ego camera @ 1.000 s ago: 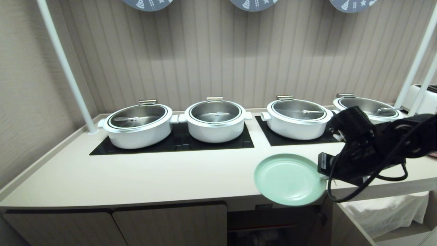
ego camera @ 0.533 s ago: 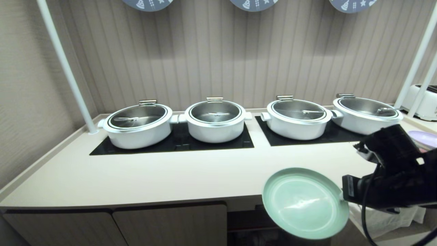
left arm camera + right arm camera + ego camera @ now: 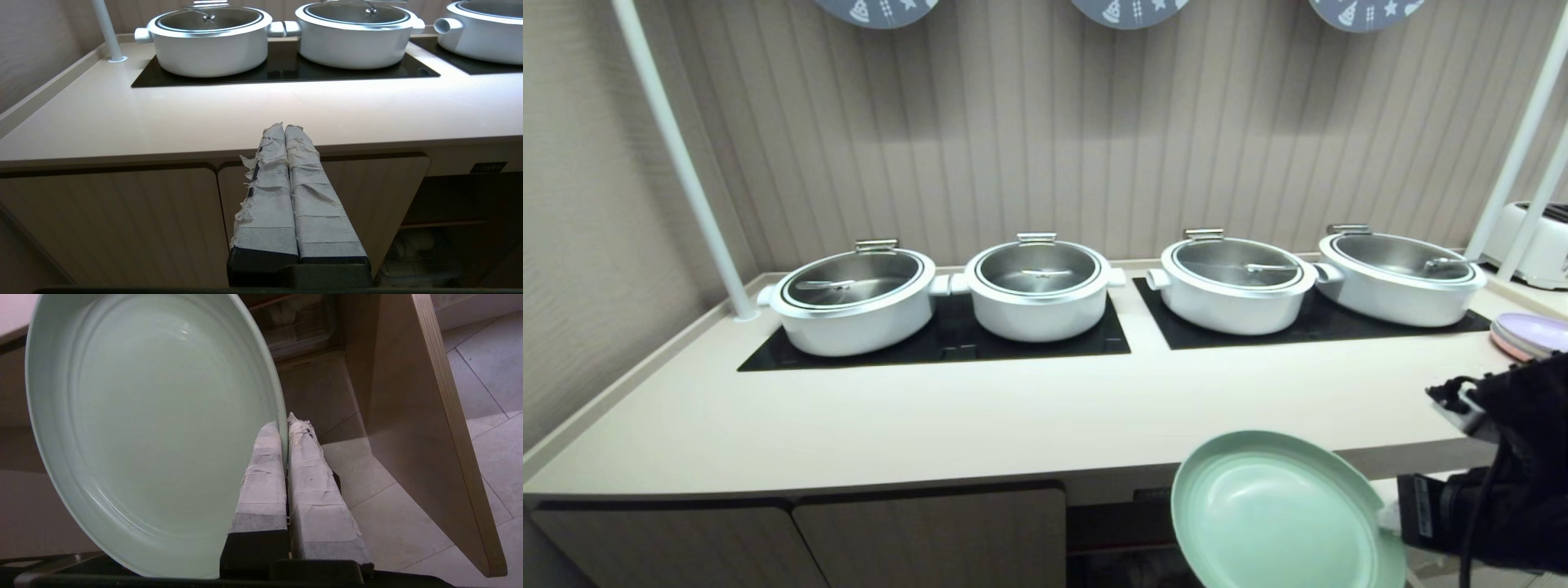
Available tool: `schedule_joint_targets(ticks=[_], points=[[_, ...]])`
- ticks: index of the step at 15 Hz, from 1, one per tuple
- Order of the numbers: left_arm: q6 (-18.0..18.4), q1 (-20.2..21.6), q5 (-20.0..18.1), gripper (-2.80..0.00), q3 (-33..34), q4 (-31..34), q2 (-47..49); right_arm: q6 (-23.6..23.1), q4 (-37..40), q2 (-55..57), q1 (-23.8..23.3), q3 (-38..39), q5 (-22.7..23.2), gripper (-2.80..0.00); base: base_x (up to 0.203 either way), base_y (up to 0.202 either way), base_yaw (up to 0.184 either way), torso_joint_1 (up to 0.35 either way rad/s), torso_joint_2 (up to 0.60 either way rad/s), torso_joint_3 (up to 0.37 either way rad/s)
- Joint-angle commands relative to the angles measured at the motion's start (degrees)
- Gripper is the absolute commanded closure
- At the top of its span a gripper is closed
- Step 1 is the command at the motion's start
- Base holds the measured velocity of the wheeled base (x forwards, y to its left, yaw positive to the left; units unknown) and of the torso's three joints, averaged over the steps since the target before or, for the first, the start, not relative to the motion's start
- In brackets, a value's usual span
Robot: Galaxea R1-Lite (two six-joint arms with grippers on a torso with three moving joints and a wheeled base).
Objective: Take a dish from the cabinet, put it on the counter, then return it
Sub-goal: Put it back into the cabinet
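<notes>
Dish point(image 3: 1278, 514) is what has moved: in the head view it now hangs low at the near right, off the front edge of the tabletop point(image 3: 931, 416) and in front of the open cabinet point(image 3: 1127, 531), tilted so its hollow faces up and toward the camera. A second ago it lay over the near edge of the tabletop, close by the right hob panel point(image 3: 1307, 331); half a second ago it was already clear of the edge and lower. My right hand point(image 3: 1390, 516) has drawn back to the right and down with it, uncovering the rightmost white pot point(image 3: 1401, 278) and the stacked pink and purple plates point(image 3: 1531, 335) at the far right. I judge that the counter part is done and I am carrying the dish down to put it back. In the left wrist view my left hand point(image 3: 284, 130) is parked in front of the closed doors, its taped fingers pressed together on nothing, the cabinet's dark opening point(image 3: 457, 228) off to its right. In the right wrist view my right hand point(image 3: 285, 425) pinches the dish point(image 3: 155, 428) by its rim between closed taped fingers, with the swung-open door point(image 3: 429, 428) to the right and the cabinet's interior point(image 3: 302, 322) beyond; the dish must come closer to level to slide onto the shelf, I think.
</notes>
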Motion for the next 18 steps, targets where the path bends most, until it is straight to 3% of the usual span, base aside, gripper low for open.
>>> schedule_joint_targets(ticks=[1,5,18], points=[[0.0,0.0,0.0,0.0,0.0,-0.1,0.0,-1.3,0.0,-3.2,0.0,2.7,0.0,0.0,0.0,0.0,0.0,0.0,0.0,0.0],[0.0,0.0,0.0,0.0,0.0,0.0,0.0,-3.9,0.1,-8.9,0.0,9.3,1.4,0.0,0.0,0.0,0.0,0.0,0.0,0.0],[0.0,0.0,0.0,0.0,0.0,0.0,0.0,-5.8,0.8,-15.7,0.1,15.0,5.9,0.0,0.0,0.0,0.0,0.0,0.0,0.0]])
